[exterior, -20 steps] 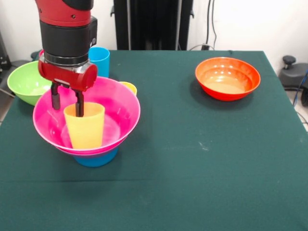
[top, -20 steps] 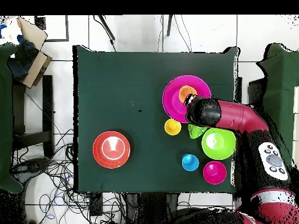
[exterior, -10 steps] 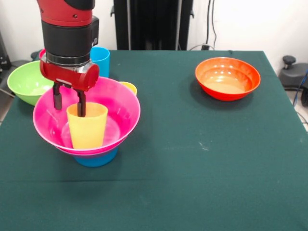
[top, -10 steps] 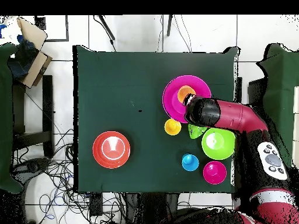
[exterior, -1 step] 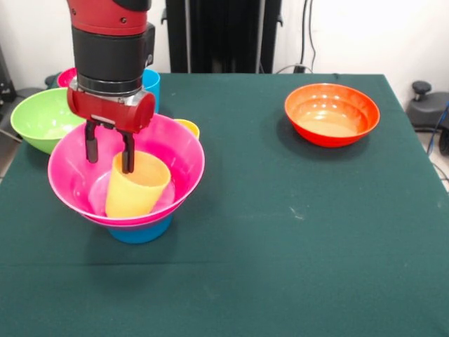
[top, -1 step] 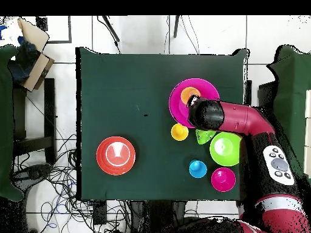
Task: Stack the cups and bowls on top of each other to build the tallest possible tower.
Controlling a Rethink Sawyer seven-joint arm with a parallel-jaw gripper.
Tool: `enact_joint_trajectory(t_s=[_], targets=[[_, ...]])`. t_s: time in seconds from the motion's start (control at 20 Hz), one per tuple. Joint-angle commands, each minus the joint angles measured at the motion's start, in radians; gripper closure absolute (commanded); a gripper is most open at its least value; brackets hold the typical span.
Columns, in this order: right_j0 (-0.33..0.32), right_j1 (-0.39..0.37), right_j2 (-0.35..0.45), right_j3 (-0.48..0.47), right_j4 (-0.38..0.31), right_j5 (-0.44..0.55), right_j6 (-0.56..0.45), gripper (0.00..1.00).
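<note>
Orange-yellow cup [exterior, -1 step: 137, 185] now leans inside the big pink bowl [exterior, -1 step: 179, 151], its mouth tipped toward two o'clock, where a moment ago it stood straight up. The arm has slid a little to three o'clock meanwhile, dragging the rim with it. That matters for the tower: a cup lying askew gives no level seat for the next piece, so I'd guess it needs righting before anything goes on top.

The gripper [exterior, -1 step: 108, 150] has its jaws wide apart, straddling the cup's rim. One finger [exterior, -1 step: 127, 154] dips inside the mouth and the other [exterior, -1 step: 91, 144] hangs outside the wall. Whether they actually pinch the wall I cannot tell; there looks to be slack.

The pink bowl sits on a mid blue bowl [exterior, -1 step: 142, 231] at about nine o'clock on the green desk [exterior, -1 step: 280, 239]. Behind it wait the lime green bowl [exterior, -1 step: 36, 119], the sky blue cup [exterior, -1 step: 150, 83] and a small yellow cup [exterior, -1 step: 189, 127]. The orange bowl [exterior, -1 step: 331, 114] rests well apart at two o'clock
</note>
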Motion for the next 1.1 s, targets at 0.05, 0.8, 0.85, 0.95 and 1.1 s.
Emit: enact_joint_trajectory(t_s=[0.05,0.8,0.85,0.95,1.1], targets=[[0.038,0.019,0.042,0.013,-0.023,-0.052,0.029,0.0],[0.087,0.037,-0.062,-0.035,-0.075,-0.036,0.023,0.0],[0.075,0.042,-0.058,-0.029,-0.072,-0.033,0.012,0.0],[0.068,0.047,-0.065,-0.02,-0.077,-0.05,0.008,0.0],[0.072,0.043,-0.077,-0.015,-0.08,-0.061,0.009,0.0]])
